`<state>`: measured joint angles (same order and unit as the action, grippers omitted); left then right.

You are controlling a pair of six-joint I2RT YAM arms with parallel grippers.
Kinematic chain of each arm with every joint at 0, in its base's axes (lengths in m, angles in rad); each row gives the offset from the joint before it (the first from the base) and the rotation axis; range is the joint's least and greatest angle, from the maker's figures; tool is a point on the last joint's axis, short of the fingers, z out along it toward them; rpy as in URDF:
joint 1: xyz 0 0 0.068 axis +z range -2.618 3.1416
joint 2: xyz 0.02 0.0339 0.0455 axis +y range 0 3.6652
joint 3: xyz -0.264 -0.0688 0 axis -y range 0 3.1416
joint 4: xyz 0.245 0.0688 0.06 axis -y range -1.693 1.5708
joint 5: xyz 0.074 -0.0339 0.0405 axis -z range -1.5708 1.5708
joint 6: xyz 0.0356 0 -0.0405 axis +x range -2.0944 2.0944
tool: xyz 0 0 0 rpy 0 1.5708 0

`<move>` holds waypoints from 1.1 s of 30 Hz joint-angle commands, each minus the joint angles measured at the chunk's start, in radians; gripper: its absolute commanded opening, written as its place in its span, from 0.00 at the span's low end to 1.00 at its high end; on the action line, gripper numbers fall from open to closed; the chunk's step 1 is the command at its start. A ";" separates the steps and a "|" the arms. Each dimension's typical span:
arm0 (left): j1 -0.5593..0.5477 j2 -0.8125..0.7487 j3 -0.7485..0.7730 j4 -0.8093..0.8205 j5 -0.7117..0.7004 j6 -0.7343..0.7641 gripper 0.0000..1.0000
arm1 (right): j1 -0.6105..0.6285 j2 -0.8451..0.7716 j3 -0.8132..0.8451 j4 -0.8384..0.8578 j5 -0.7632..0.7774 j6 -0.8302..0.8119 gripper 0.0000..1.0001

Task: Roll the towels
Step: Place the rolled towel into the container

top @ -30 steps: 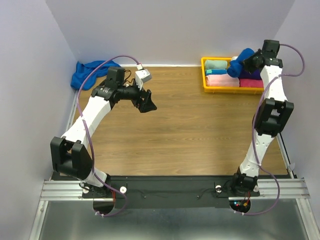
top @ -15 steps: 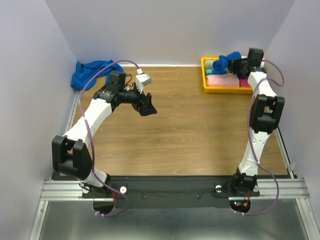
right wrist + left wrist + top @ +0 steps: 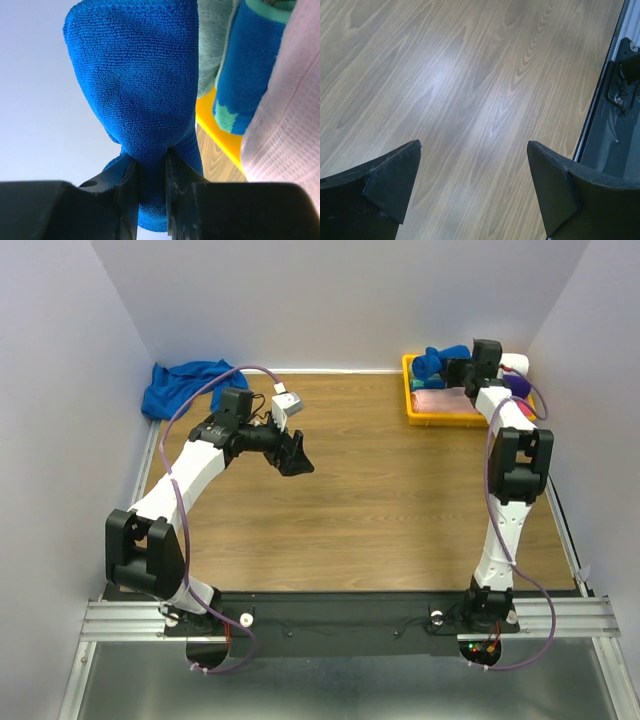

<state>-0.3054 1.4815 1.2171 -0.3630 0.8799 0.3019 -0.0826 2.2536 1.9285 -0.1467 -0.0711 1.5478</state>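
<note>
My right gripper (image 3: pixel 456 369) (image 3: pixel 152 167) is shut on a bunched royal-blue towel (image 3: pixel 437 361) (image 3: pixel 140 80), held above the back left part of the yellow bin (image 3: pixel 412 412). The cloth is pinched between both fingers and bulges out beyond them. A second royal-blue towel (image 3: pixel 183 384) lies crumpled at the back left corner of the table. My left gripper (image 3: pixel 294 453) (image 3: pixel 472 175) hangs open over bare wood, well to the right of that towel, with nothing between its fingers.
The yellow bin (image 3: pixel 220 136) holds a pink towel (image 3: pixel 440 400) (image 3: pixel 287 125), a teal-and-blue roll (image 3: pixel 250 60), plus white and purple towels (image 3: pixel 518 375) at its right end. Walls close the back and sides. A metal rail (image 3: pixel 620 95) edges the table.
The right arm has swung left, carrying the blue towel from the bin's right side to its back left. The left arm has shifted only slightly.
</note>
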 commanded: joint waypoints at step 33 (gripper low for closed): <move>0.046 -0.055 -0.067 0.038 0.027 0.006 0.99 | 0.034 0.003 0.067 0.072 0.179 -0.074 0.89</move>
<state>-0.2657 1.4796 1.1545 -0.3408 0.8818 0.3016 -0.0490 2.3341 1.9495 -0.1257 0.1028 1.4956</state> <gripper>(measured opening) 0.986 0.881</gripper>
